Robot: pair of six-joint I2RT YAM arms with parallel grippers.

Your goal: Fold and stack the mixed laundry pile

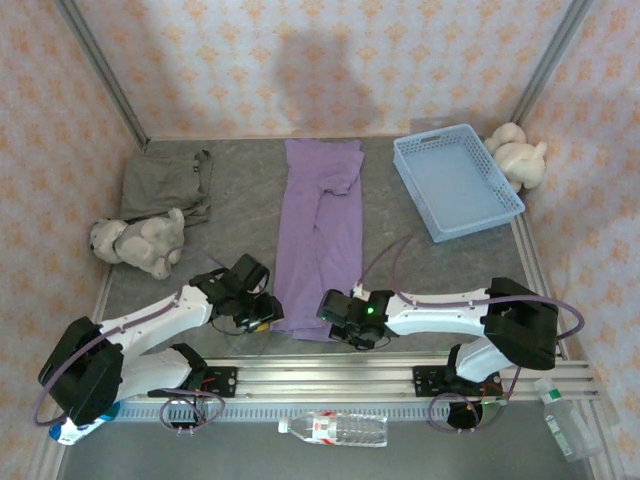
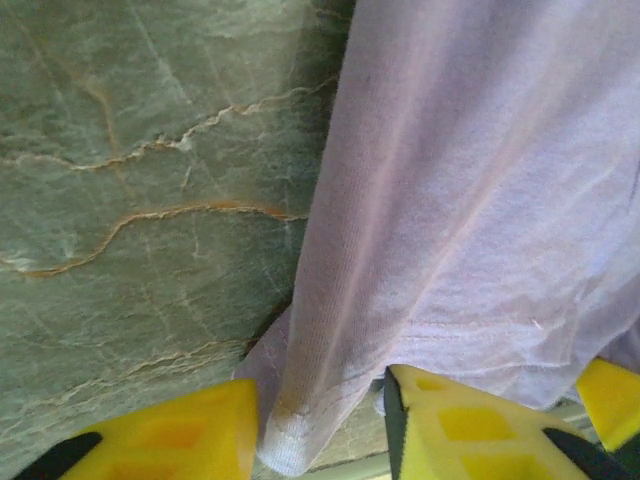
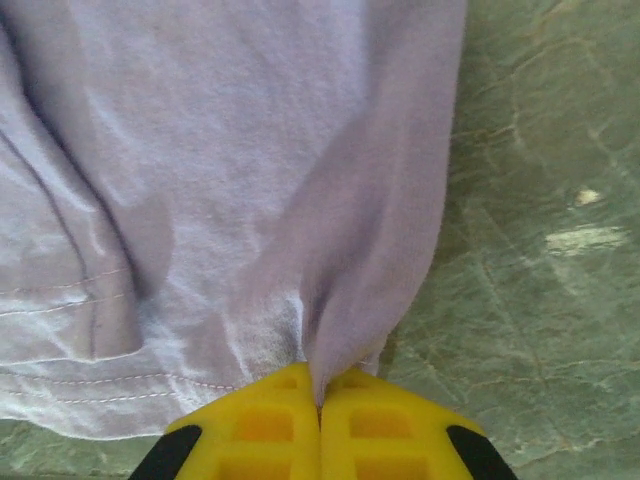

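- A lavender T-shirt point(image 1: 318, 230) lies flat on a grey marbled bench point(image 1: 240, 210), folded into a long narrow strip. It runs straight away from both end effectors, and its near hem spans the space between them.
- The left end effector point(image 2: 320, 430) sits at the near left corner of that hem. Its two yellow jaws stand a narrow way apart and straddle the hem corner. Cloth fills most of the gap, but a sliver of bench shows beside one jaw, so the cloth is not clamped.
- The right end effector point(image 3: 320, 400) sits at the near right corner of the hem. Its yellow jaws are pressed together with a fold of the shirt's edge pinched between them, and the cloth creases upward from the tips.
- A grey-olive garment point(image 1: 165, 185) lies flat far ahead of the left end effector and off to its left, apart from the T-shirt.
- A beige plush toy point(image 1: 140, 243) rests ahead and to the left of the left end effector, at the near edge of that garment.
- A light blue mesh basket point(image 1: 458, 185) sits far ahead and to the right of the right end effector, with a second plush toy point(image 1: 518, 155) just beyond it.
- A clear water bottle point(image 1: 335, 428) lies on its side behind both end effectors.
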